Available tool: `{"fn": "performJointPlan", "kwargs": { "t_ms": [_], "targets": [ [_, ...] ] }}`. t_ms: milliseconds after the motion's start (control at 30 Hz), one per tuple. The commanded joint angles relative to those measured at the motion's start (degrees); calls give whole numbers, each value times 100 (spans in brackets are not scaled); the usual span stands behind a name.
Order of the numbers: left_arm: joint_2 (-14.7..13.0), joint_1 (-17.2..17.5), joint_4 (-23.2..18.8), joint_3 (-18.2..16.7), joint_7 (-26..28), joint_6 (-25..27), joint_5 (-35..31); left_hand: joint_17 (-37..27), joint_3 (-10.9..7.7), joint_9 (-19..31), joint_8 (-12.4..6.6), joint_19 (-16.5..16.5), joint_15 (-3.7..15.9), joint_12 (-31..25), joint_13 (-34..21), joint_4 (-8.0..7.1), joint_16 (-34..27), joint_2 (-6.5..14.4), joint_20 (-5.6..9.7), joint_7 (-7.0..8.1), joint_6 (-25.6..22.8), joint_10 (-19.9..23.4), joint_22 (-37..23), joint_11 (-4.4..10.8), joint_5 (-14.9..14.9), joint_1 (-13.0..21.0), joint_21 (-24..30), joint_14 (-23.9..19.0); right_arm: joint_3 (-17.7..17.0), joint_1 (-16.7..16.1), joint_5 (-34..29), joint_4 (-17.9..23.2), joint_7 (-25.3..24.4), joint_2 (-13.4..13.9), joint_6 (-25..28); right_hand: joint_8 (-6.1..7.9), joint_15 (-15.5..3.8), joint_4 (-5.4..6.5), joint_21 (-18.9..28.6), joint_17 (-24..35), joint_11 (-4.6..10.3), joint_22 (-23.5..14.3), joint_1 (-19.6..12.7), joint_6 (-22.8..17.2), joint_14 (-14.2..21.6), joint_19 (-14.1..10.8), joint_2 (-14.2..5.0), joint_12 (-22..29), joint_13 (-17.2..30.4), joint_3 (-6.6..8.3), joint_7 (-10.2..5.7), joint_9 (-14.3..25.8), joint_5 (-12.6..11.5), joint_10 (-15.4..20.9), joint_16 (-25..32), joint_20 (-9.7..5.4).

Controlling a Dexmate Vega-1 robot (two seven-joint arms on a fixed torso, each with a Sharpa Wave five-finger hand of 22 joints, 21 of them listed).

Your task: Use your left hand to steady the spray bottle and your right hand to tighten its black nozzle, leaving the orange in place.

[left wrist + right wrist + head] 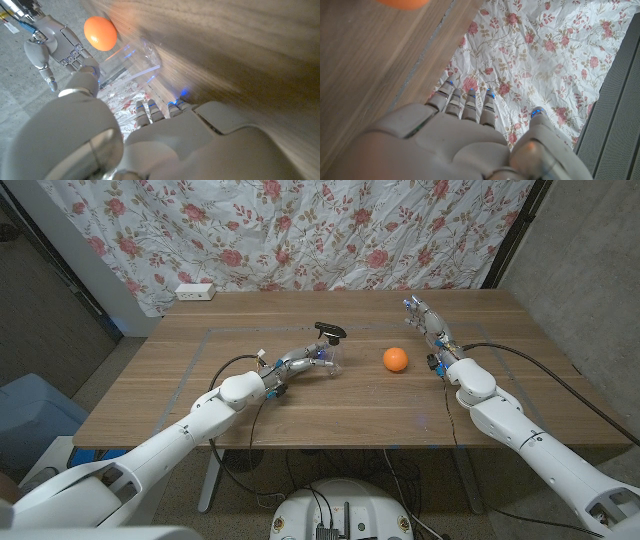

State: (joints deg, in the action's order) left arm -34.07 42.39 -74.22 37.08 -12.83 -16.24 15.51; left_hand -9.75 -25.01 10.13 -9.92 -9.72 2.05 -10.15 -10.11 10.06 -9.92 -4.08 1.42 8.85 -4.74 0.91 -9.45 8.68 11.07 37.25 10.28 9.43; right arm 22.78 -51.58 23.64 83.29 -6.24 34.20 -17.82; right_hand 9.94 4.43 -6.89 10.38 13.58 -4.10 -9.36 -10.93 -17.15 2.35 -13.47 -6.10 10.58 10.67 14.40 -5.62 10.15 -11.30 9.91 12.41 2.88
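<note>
A clear spray bottle (pixel 331 356) with a black nozzle (pixel 330 331) stands upright near the middle of the wooden table (pixel 300 415). My left hand (pixel 300 363) reaches it from the left, and its fingers are open around the lower body. In the left wrist view the clear bottle (pixel 134 59) sits between my thumb (pixel 85 80) and fingers (pixel 150 107). An orange (pixel 396 359) lies on the table to the right of the bottle, apart from it. My right hand (pixel 424 318) is raised beyond the orange with its fingers spread, holding nothing. The right hand (pixel 56 46) and orange (pixel 100 33) show past the bottle.
A white power strip (pixel 194 292) lies at the table's back left edge. A floral curtain (pixel 300 230) hangs behind the table. A blue bin (pixel 30 420) stands on the floor to the left. Cables run along both arms.
</note>
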Motion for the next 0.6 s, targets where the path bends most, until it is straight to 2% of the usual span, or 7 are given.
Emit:
{"fn": "performJointPlan", "kwargs": {
  "t_ms": [33,200,333,400,600],
  "targets": [
    [-137,39,-175,-62,-187,60,155,-17,56,4,-8,-280,19,-4,-15,-32,9,-150,-3,-29,200,-167,-36,-3,-10,-57,-6,218,-5,-8,35,-63,30,9,-33,-45,113,-5,9,-11,-1,-14,108,239,-57,6,127,18,2,-49,10,7,10,-54,-41,46],
    [-215,129,-330,-117,-151,57,186,-18,112,3,9,-408,-30,7,-14,-57,18,-242,1,-84,425,-374,-37,-23,-25,-167,-14,395,-39,-81,92,-27,-9,10,-20,-30,110,-12,1,-16,-6,-14,128,289,-98,37,158,12,2,-64,18,6,11,-85,-55,60],
    [-268,200,-434,-180,-127,38,245,-18,119,3,9,-448,-68,18,-13,-64,13,-250,18,-112,508,-475,-38,-26,-25,-195,-12,443,-64,-137,135,-41,-36,-19,-75,-17,118,-17,-14,-21,-9,-14,142,322,-137,90,177,-1,2,-73,39,6,10,-135,-68,59],
    [-289,226,-473,-205,-122,24,266,-18,121,2,14,-519,-105,22,-12,-72,15,-248,42,-189,631,-597,-38,-94,-24,-225,-16,527,-78,-170,169,-53,-39,-36,-106,-18,130,-16,-18,-22,-6,-15,159,366,-168,117,190,-12,2,-82,47,6,10,-183,-76,61],
    [-361,339,-652,-303,2,23,299,-18,127,2,1,-592,-130,2,-11,-92,8,-235,68,-214,712,-669,-38,-105,-26,-284,-15,596,-96,-211,265,-85,34,-42,-141,-15,123,-11,-18,-25,-7,-15,205,470,-223,159,221,-17,1,-105,104,6,9,-241,-86,62]
  ]
}}
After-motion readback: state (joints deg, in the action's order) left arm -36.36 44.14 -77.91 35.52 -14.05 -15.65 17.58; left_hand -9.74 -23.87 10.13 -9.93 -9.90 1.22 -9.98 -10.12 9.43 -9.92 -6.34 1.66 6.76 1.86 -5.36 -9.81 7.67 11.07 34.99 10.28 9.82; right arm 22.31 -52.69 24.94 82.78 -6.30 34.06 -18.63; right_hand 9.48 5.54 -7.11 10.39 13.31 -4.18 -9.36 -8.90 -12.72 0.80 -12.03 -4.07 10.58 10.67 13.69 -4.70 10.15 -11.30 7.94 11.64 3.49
